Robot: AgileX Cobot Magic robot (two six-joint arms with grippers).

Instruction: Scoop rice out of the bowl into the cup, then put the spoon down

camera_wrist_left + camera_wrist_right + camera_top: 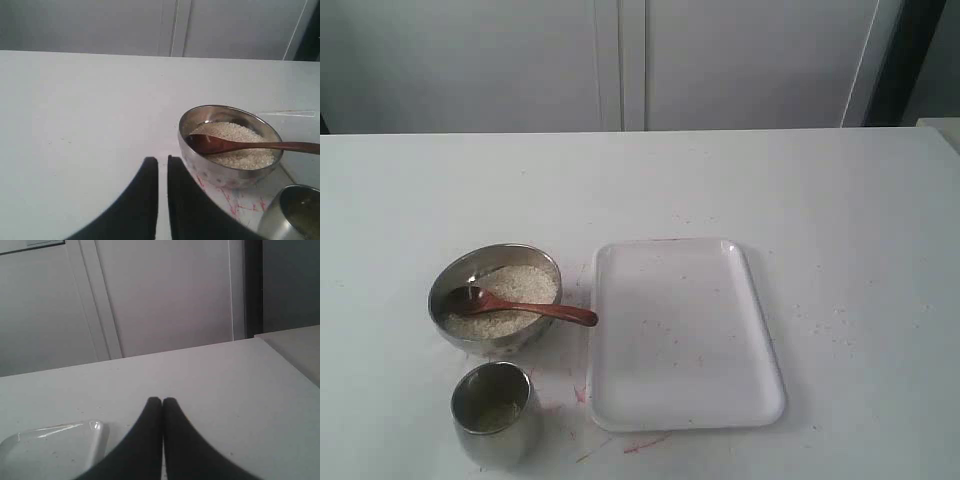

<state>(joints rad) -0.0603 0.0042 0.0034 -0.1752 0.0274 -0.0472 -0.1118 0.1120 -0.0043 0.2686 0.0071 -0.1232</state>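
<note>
The steel bowl (490, 345) stands at the front left of the table, holding white rice (520, 283). Across it lies the wooden spoon (535, 310), scoop in the rice, handle over the rim toward the tray. Just in front stands the steel cup (495, 425), with what looks like a little rice at its bottom. Neither gripper shows in the exterior view. In the left wrist view my left gripper (162, 159) is slightly open and empty, close beside the bowl (220, 172), with the spoon (225, 145) and cup (282, 220) beyond. My right gripper (162, 400) is shut, empty, over bare table.
A white rectangular tray (680, 330) lies right of the bowl; one corner of this tray (50, 450) shows in the right wrist view. Red marks stain the table near the cup. White cabinet doors stand behind the table's far edge.
</note>
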